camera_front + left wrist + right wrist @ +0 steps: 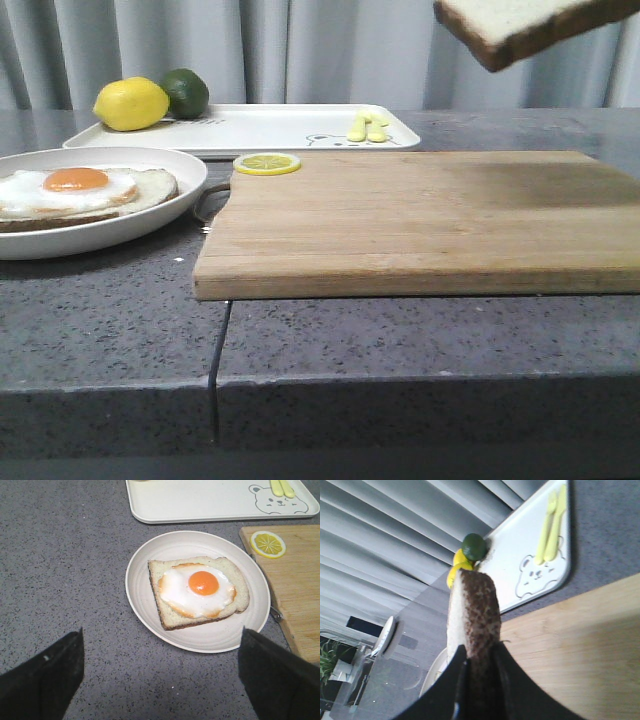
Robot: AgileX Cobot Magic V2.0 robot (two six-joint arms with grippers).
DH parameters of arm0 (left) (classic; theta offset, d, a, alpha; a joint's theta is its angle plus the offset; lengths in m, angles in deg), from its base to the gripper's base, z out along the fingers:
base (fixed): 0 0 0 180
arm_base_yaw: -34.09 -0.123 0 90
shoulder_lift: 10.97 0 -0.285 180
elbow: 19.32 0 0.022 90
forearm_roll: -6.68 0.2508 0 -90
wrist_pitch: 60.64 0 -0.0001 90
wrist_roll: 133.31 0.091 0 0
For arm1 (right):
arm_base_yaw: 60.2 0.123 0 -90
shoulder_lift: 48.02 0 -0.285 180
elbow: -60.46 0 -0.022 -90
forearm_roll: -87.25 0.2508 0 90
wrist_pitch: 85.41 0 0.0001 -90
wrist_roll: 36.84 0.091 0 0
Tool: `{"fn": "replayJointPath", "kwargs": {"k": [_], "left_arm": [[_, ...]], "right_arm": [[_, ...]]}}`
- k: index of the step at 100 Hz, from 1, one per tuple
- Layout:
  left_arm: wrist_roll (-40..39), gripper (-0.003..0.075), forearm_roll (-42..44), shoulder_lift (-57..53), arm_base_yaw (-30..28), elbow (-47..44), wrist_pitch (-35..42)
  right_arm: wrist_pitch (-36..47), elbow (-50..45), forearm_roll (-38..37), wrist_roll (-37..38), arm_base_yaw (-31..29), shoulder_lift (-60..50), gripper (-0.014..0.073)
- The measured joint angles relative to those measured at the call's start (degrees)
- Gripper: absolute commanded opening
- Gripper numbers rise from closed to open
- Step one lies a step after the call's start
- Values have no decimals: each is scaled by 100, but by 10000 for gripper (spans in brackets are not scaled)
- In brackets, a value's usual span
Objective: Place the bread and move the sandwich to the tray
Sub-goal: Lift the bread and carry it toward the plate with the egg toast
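A big wooden cutting board (420, 220) lies on the grey speckled stone table (400, 340). A thin yellow lemon slice (267, 163) sits on the board's far left corner. Behind the board is the flat white tray with a little bear drawing (270, 128). A whole yellow lemon (131, 104) and a dark green lime (186, 92) sit at the tray's left end, touching each other. Two small pale yellow pieces of cutlery (367, 127) lie at its right end, above the bear. Grey curtains hang behind the table.

Left of the board is the round white plate (150, 215), its rim just beside the board. On it lies the sandwich (197, 591): one slice of white bread with a brown crust and a fried egg with an orange yolk on top.

The left gripper (160, 677) hangs over the table near the plate, its dark fingers spread wide with nothing between them.

The thick plain slice of bread (474, 617) is up in the air, tilted, above the far right part of the board. The right gripper (477, 672) pinches it tight by its dark crust edge.
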Motion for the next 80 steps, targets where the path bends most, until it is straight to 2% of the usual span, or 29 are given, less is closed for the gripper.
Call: {"fn": "replayJointPath", "kwargs": {"k": [20,45,80], "left_arm": [[0,585,0,0,0,0,0],[0,585,0,0,0,0,0],[0,585,0,0,0,0,0]], "right_arm": [[1001,0,657,13,1292,-35,-58],[2614,333,823,-5,2960,33,-58],[3371,1445,940,202,4512,1087,-58]]}}
